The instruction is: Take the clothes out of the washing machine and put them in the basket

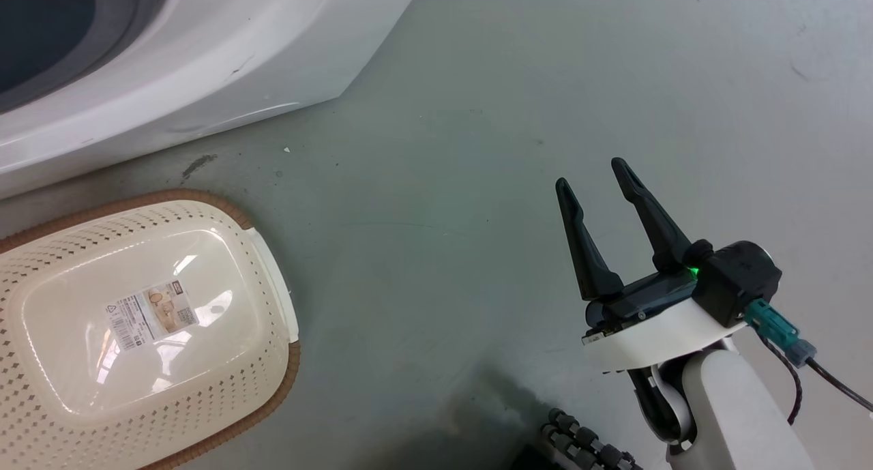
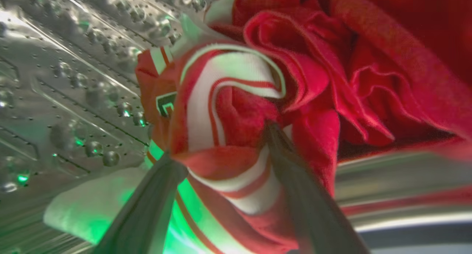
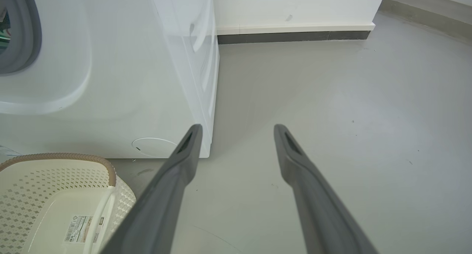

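Inside the washing machine [image 1: 204, 54] drum, the left pincer [image 2: 217, 143] is open around the striped garment [image 2: 221, 110] beside the plain red garment [image 2: 368, 62]. The right pincer [image 1: 592, 173] hangs spread above the floor [image 1: 477, 115]. The basket [image 1: 41, 231] sits before the washer; its base sticker [image 1: 151, 314] has a barcode, print unreadable

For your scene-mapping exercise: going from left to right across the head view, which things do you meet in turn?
Basket → bare grey floor → right pincer, open. The washing machine overlaps the basket's span, so it has no clear place.
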You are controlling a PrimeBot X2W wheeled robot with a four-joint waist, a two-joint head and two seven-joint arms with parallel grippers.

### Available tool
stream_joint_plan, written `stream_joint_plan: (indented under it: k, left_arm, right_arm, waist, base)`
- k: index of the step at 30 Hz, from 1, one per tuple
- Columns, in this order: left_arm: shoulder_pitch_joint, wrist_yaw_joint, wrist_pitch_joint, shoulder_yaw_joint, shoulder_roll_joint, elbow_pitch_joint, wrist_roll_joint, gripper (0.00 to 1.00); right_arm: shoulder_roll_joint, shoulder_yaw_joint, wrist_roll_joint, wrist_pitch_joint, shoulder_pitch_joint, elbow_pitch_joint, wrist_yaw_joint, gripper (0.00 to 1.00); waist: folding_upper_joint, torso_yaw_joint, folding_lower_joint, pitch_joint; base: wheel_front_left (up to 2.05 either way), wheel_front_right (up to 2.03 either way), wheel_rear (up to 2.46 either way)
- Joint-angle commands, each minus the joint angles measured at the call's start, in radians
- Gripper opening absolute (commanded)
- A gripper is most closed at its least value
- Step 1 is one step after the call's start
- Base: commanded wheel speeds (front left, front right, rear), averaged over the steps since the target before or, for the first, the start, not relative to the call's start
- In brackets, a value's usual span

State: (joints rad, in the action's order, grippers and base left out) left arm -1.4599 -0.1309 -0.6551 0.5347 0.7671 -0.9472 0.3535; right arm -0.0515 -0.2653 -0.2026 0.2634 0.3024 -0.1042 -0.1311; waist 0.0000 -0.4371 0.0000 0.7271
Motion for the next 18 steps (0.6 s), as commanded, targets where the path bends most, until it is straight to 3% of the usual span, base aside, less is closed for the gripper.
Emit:
stream_joint_plan:
  k: [1,11,12,14,18]
  left_arm:
    - [0.000,0.000,-0.022,0.004,0.006,0.006,0.009,1.00]
    - [0.075,0.028,-0.174,-0.013,0.029,0.065,0.076,0.98]
    - [0.082,0.033,-0.186,-0.017,0.028,0.073,0.084,0.45]
    - [0.093,0.043,-0.193,-0.021,0.037,0.099,0.089,0.00]
    - [0.109,0.070,-0.177,-0.031,0.060,0.157,0.094,0.00]
  right_arm:
    - [0.002,-0.002,-0.003,0.002,0.014,0.004,0.001,1.00]
    - [0.002,0.004,-0.018,0.002,0.022,0.013,0.001,1.00]
    - [0.002,0.005,-0.017,0.002,0.022,0.014,0.001,1.00]
    - [0.002,0.007,-0.017,0.002,0.021,0.016,0.001,1.00]
    - [0.002,0.011,-0.019,0.002,0.022,0.014,0.001,1.00]
  waist:
    - [0.0000,-0.001,0.0000,0.002]
    - [0.0000,-0.008,0.0000,0.001]
    - [0.0000,-0.008,0.0000,0.000]
    - [0.0000,-0.009,0.0000,-0.003]
    - [0.0000,-0.012,0.0000,-0.009]
  base:
    - [0.00,0.00,0.00]
    - [0.00,0.00,0.00]
    - [0.00,0.00,0.00]
    - [0.00,0.00,0.00]
    - [0.00,0.00,0.00]
